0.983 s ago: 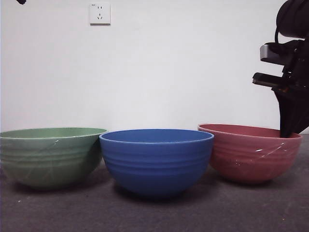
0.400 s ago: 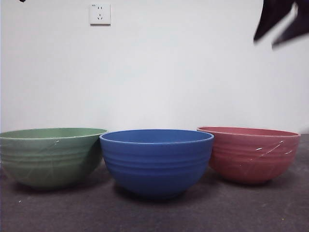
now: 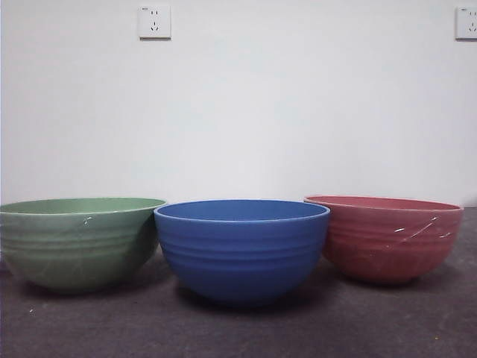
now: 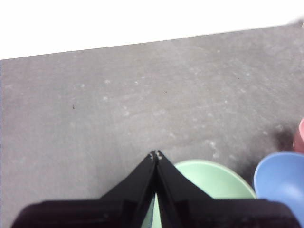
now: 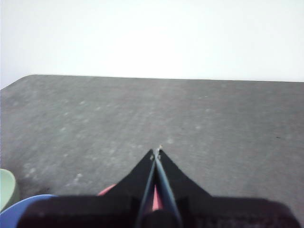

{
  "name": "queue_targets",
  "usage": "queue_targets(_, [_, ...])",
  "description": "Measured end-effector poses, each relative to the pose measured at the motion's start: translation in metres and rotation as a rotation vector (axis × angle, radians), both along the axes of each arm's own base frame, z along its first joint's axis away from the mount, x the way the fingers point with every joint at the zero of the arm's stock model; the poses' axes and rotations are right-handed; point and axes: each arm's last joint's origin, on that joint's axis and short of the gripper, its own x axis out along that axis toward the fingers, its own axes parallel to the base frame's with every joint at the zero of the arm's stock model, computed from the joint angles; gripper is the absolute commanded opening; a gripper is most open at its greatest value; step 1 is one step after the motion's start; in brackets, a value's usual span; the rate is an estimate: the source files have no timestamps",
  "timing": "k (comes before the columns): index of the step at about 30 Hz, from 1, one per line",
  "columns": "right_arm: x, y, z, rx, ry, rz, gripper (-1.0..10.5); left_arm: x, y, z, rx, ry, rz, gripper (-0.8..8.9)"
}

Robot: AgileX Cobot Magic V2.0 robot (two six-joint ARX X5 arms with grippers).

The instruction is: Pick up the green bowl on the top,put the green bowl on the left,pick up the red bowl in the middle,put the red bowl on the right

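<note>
In the front view three bowls stand in a row on the grey table. The green bowl is on the left, a blue bowl in the middle, the red bowl on the right. No arm shows in the front view. My left gripper is shut and empty, high above the green bowl. My right gripper is shut and empty, above the red bowl, which peeks out behind its jaws.
The blue bowl also shows at the edge of the left wrist view and the right wrist view. Two wall sockets sit on the white wall behind. Grey table runs in front of the bowls.
The arm at the right that reached the red bowl's rim has lifted up and left the front view. The red bowl stays in place on the right.
</note>
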Motion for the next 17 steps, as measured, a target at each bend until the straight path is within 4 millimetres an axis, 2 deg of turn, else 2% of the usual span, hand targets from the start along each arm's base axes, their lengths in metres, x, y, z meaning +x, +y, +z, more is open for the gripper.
queue_targets(3, [-0.012, -0.005, -0.003, 0.031, -0.026, -0.042, 0.0, -0.009, 0.003, -0.017, 0.000, 0.002, 0.000, -0.03])
queue_targets(7, [-0.013, -0.007, 0.000, 0.082, -0.038, -0.106, 0.0, -0.011, 0.003, -0.016, 0.000, 0.003, 0.000, -0.03])
queue_targets(17, [-0.012, -0.006, -0.001, 0.097, -0.027, -0.111, 0.0, -0.012, 0.003, -0.020, 0.013, 0.046, 0.000, -0.03])
